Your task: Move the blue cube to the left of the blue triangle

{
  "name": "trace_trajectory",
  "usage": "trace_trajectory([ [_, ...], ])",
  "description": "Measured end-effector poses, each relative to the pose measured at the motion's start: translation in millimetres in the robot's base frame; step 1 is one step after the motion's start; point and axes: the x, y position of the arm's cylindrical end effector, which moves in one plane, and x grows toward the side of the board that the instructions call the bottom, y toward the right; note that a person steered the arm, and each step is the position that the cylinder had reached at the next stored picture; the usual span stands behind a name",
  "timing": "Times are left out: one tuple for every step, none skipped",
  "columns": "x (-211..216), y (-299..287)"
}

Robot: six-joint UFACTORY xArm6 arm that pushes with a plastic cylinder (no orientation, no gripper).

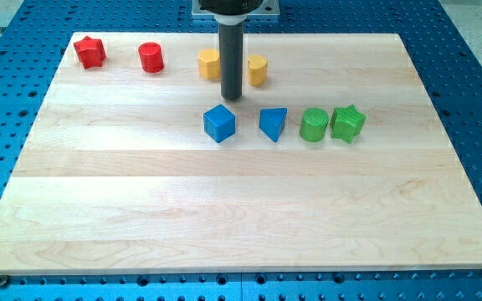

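Nearest the view's bottom, the wooden board (224,226) lay bare. Further up, you had a row: the blue cube (219,123) already sat near the blue triangle (273,124), on its left, then a green cylinder (314,125) touching a green star (347,123). My tip (231,97) stood just behind the cube, apart from it. You had no fingers to open or close, only the rod. Judging by its looks, the cube was light, stiff and ready to slide or twist; push a flat face squarely. Farthest back sat two yellow blocks (210,63), a red cylinder (151,58) and a red star (89,52).
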Motion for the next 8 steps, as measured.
trace_trajectory([
  [41.4, 45.3],
  [42.0, 123.5],
  [42.0, 138.0],
  [40.9, 139.1],
  [34.2, 160.8],
  [22.1, 167.4],
  [2.3, 124.0],
  [3.6, 111.2],
])
